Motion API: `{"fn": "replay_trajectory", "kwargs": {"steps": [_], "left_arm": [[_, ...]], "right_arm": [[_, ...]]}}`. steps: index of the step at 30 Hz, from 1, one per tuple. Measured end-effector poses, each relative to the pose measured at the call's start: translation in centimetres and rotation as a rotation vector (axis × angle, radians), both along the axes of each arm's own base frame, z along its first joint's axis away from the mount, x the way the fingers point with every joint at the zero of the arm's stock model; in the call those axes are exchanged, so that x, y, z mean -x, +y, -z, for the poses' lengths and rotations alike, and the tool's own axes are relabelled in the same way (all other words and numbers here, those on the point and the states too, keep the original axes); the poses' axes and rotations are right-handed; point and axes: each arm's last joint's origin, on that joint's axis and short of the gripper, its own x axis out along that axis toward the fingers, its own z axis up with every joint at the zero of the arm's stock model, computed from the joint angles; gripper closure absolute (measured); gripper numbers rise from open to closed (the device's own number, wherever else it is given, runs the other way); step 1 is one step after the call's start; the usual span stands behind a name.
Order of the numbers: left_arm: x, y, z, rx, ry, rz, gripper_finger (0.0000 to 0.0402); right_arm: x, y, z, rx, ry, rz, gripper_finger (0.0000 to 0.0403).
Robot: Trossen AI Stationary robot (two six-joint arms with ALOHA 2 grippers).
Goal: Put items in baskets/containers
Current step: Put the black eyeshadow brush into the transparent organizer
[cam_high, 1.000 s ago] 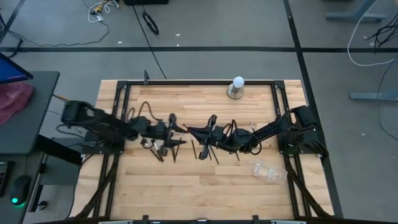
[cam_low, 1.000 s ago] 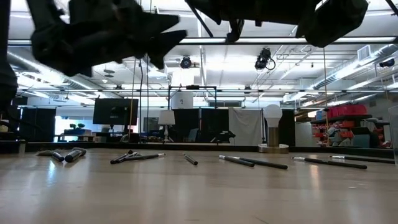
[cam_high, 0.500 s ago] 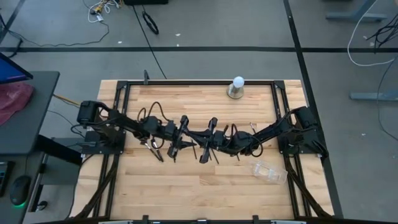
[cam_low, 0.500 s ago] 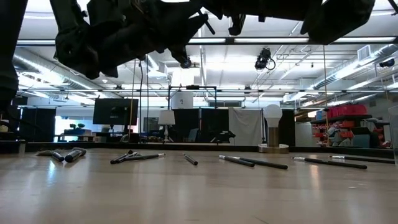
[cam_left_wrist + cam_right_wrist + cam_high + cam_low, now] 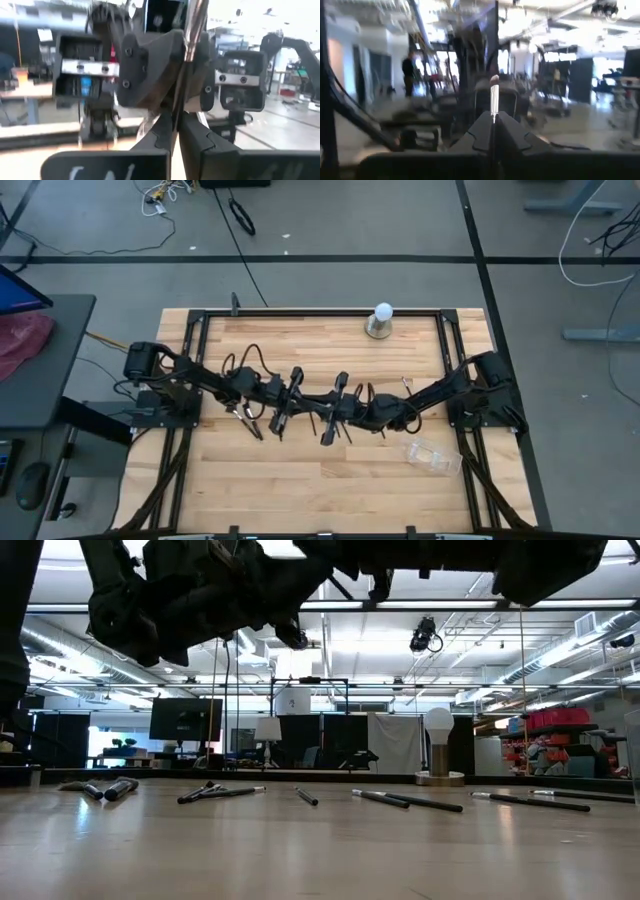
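Fingers, left gripper point(image 5: 176, 131): pressed together on a thin brush point(image 5: 187, 45) that stands up between them; shiny ferrule end away from the wrist.
Fingers, right gripper point(image 5: 493, 131): pinched narrow on the same brush point(image 5: 494, 97), silver ferrule showing just past the tips.
Left gripper position: mid-table, raised off the wood, at point(image 5: 287, 395) in the high view; arm reaches in from the table's left edge.
Right gripper position: mid-table too, at point(image 5: 335, 402), just beside the left one; arm comes from the right edge. Tips of the two nearly meet; touching or not, cannot tell.
Left wrist view: the other arm's gripper head fills the picture close ahead.
Loose brushes: lying flat on the table point(image 5: 300, 480), scattered under and around the two grippers; a pair at point(image 5: 245, 420), more at point(image 5: 383, 425).
Low view, brushes: row across the wood, short pair at far left point(image 5: 108, 789), crossed ones point(image 5: 215, 793), a small one point(image 5: 306, 797), long ones point(image 5: 408, 801) and point(image 5: 530, 801). Both arms hang dark overhead.
Organiser point(image 5: 432, 453): clear plastic, on the table's near-right part, well apart from both grippers; contents too faint to tell.
White ball on metal base point(image 5: 380, 320): far edge of table, right of centre; also at point(image 5: 438, 746).
Background: a person stands far off in the room point(image 5: 409, 67).
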Motion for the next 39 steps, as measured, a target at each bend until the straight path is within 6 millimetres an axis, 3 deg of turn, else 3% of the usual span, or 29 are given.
{"fn": "replay_trajectory", "kwargs": {"steps": [4, 10, 15, 25, 29, 35, 39], "left_arm": [[-0.1, 0.0, 0.8, 0.014, 0.132, -0.012, 0.0385], [-0.1, 0.0, 2.1, -0.007, 0.289, -0.063, 0.0385], [-0.4, 0.2, 2.9, -0.073, 0.401, -0.103, 0.0385], [-1.0, -0.2, 3.0, -0.131, 0.482, -0.1, 0.0384], [-1.0, -0.2, 3.0, -0.13, 0.48, -0.1, 0.0383], [-1.1, -0.2, 2.9, -0.124, 0.477, -0.102, 0.0376], [-1.1, -0.2, 2.9, -0.121, 0.477, -0.101, 0.0368]], "right_arm": [[1.6, 0.6, -0.8, -0.057, 0.209, 0.091, 0.0319], [5.1, 0.5, -2.4, -0.258, 0.428, 0.05, 0.0226], [4.6, 0.1, -1.8, -0.297, 0.45, 0.05, 0.0201], [1.6, -0.6, 0.1, -0.274, 0.519, 0.102, 0.0242], [1.5, -0.6, 0.0, -0.274, 0.512, 0.094, 0.0283], [1.4, -0.5, -0.2, -0.244, 0.508, 0.068, 0.0384], [1.5, -0.5, -0.2, -0.241, 0.509, 0.069, 0.0388]]}}
